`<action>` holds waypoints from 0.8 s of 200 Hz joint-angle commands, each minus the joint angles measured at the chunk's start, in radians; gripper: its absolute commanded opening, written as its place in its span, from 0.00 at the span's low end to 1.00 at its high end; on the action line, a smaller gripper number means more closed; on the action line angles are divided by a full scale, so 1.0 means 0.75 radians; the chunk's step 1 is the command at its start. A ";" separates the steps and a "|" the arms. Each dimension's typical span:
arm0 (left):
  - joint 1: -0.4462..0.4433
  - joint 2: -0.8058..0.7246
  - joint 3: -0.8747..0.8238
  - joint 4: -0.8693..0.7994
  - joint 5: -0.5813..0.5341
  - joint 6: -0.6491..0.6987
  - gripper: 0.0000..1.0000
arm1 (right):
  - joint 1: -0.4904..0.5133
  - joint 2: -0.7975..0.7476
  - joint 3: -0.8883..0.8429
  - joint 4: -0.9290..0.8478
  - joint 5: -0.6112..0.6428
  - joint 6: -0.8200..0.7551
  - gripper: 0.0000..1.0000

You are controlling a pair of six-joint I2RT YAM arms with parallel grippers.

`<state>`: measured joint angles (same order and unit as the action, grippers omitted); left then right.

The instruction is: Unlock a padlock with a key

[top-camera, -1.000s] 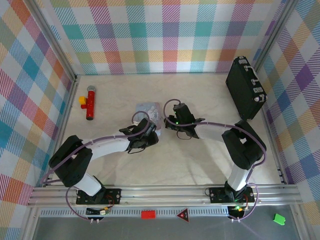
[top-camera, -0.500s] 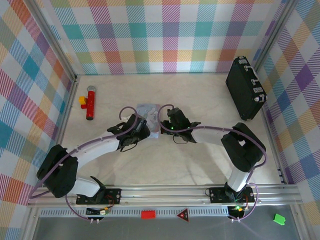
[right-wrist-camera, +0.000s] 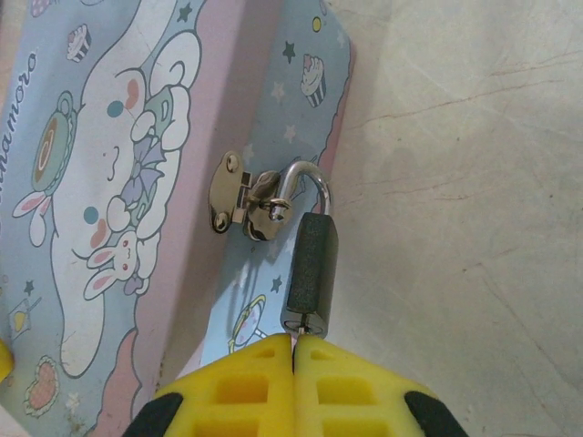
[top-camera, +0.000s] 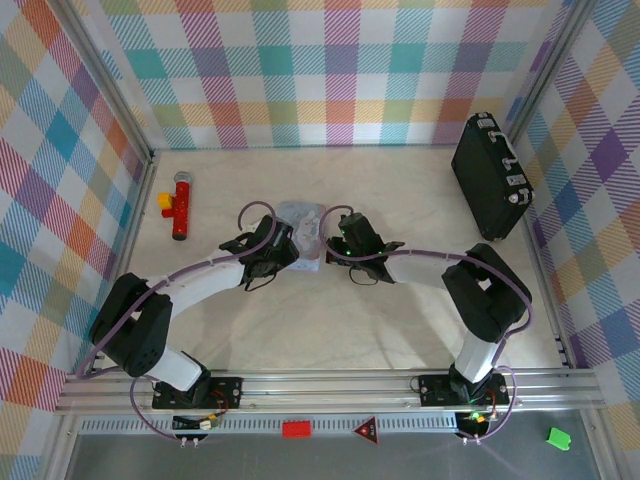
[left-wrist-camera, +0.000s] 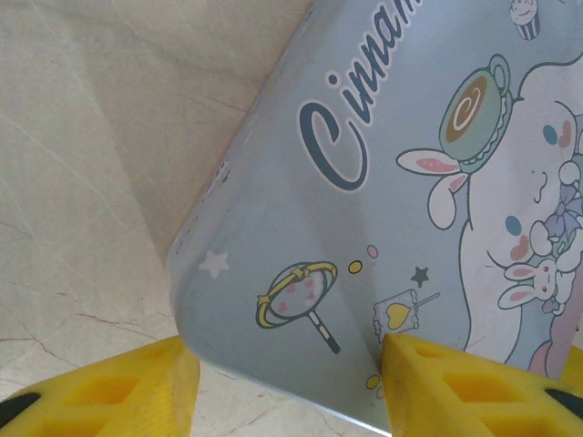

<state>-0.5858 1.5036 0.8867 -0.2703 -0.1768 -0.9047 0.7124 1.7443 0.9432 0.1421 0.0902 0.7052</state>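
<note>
Fingers of the left gripper (top-camera: 284,246) and right gripper (top-camera: 330,246) sit at either side of the pale blue Cinnamoroll case (top-camera: 300,218) in the top view, too small there to read.

On the left wrist, yellow fingers (left-wrist-camera: 100,396) stand apart around the case's near corner; whether they pinch it I cannot tell.

On the right wrist, the fingertips are pressed together just under the keyhole end of the padlock (right-wrist-camera: 312,264). It lies at the case's edge, silvery shackle (right-wrist-camera: 305,177) open but still hooked through the hasp (right-wrist-camera: 239,202). Whether a key sits between them is hidden. I judge the lock reached, the unlocking done
</note>
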 commanded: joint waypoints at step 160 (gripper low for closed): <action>-0.027 0.045 -0.085 -0.055 0.019 -0.024 0.52 | 0.088 0.049 0.148 -0.094 0.249 -0.070 0.00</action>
<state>-0.5953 1.5017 0.8600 -0.2096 -0.1825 -0.9279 0.8066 1.7462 1.0172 0.0795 0.2470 0.6739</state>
